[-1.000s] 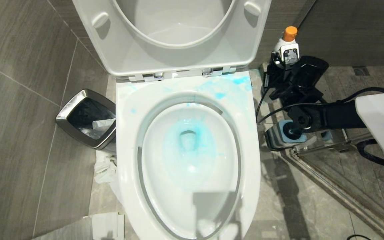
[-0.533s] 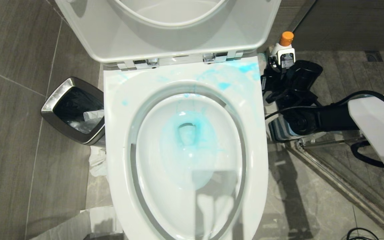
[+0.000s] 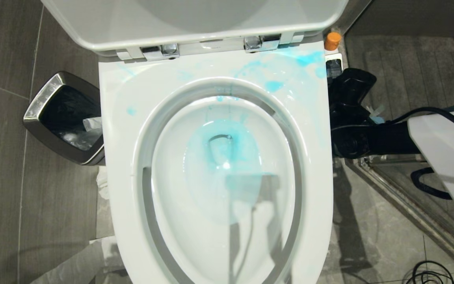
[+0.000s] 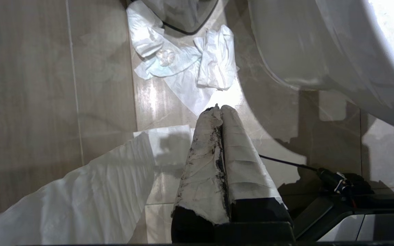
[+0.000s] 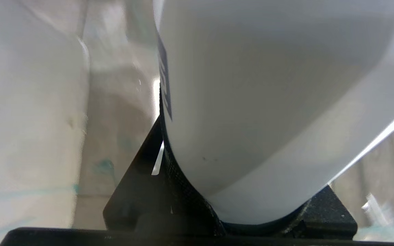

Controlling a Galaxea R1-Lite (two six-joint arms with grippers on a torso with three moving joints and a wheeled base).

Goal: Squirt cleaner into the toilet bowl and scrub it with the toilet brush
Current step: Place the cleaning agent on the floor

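The whole view has slid up, so the camera moved, not the things. The right claw [image 3: 334,65] still pinches the cleaner [image 3: 332,40] beside the blue-stained toilet bowl [image 3: 219,165]. Squirting looks done; scrubbing comes next. The left claw [image 4: 220,109] is pressed together.

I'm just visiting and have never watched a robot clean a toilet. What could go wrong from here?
Some guesses. The right claw holds the cleaner low beside the toilet bowl, near its rim; a bump could knock the bottle loose. Blue liquid already lies splashed on the seat, so it might drip to the floor. Paper and a cable on the floor could catch the wheels.
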